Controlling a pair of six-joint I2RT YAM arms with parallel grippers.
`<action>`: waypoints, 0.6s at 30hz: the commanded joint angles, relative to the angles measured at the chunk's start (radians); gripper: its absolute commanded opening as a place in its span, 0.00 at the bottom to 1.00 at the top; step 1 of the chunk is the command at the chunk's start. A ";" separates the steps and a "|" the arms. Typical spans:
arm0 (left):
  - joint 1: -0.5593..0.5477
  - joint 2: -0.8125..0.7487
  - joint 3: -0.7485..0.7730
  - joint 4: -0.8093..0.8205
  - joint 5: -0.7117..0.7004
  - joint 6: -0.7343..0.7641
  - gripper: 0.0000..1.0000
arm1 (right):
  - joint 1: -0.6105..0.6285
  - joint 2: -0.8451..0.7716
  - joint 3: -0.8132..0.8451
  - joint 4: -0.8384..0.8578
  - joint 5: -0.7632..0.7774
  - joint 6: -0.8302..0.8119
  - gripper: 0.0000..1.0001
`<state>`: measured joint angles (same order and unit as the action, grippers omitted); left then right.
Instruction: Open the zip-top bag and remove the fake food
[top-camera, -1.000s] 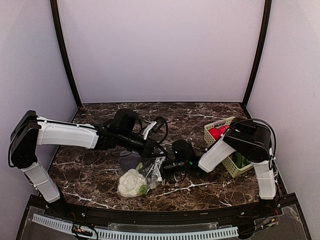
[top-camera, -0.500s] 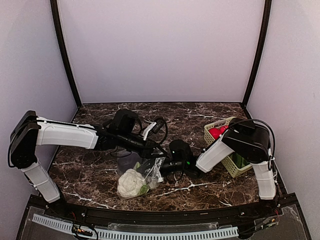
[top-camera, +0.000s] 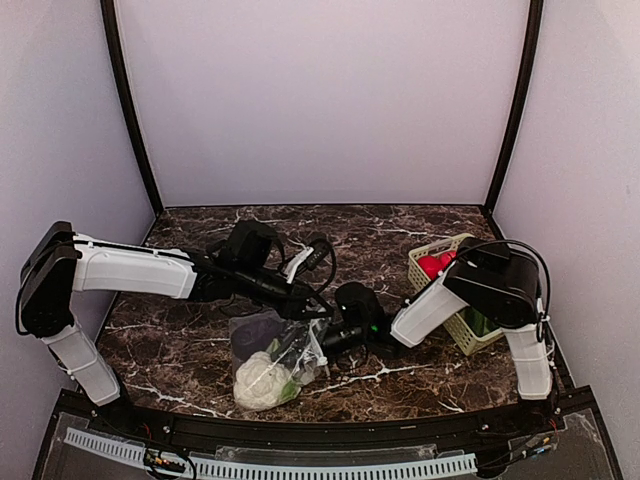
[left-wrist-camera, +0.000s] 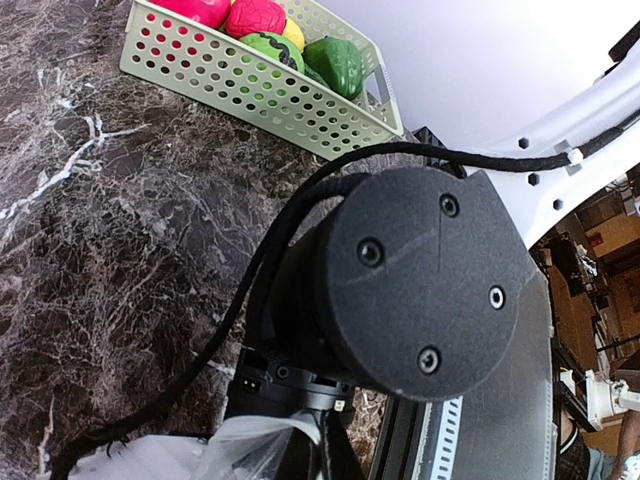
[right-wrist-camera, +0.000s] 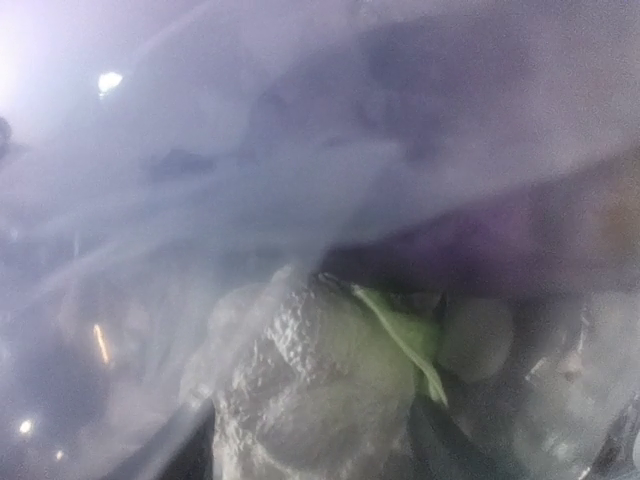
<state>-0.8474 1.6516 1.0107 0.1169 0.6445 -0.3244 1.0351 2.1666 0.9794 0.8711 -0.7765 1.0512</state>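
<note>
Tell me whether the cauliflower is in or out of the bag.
Inside the bag: plastic covers the cauliflower from above, and the right wrist view sees it through film.

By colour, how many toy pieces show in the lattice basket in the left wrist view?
Red toys: 2
Green toys: 2
Yellow toy: 1
Total: 5 showing in the basket; more may be hidden beneath.

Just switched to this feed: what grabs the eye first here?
The left gripper and right gripper meet at the zip-top bag at the front centre of the table, with the white cauliflower bulging at the bag's near end. At the right edge, a light-green basket holds red fruits. The right wrist view is fogged by bag film.
</note>
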 joint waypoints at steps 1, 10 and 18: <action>-0.004 -0.029 -0.010 0.011 -0.015 0.014 0.01 | 0.035 0.015 0.028 -0.112 -0.064 -0.071 0.61; -0.004 -0.039 -0.035 0.008 -0.021 0.026 0.01 | 0.036 0.011 -0.014 -0.027 -0.118 -0.072 0.38; -0.003 -0.052 -0.057 -0.005 -0.033 0.038 0.01 | 0.026 -0.031 -0.029 0.061 -0.103 -0.030 0.15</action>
<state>-0.8513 1.6482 0.9722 0.1184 0.6369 -0.3138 1.0519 2.1666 0.9714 0.8528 -0.8631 1.0069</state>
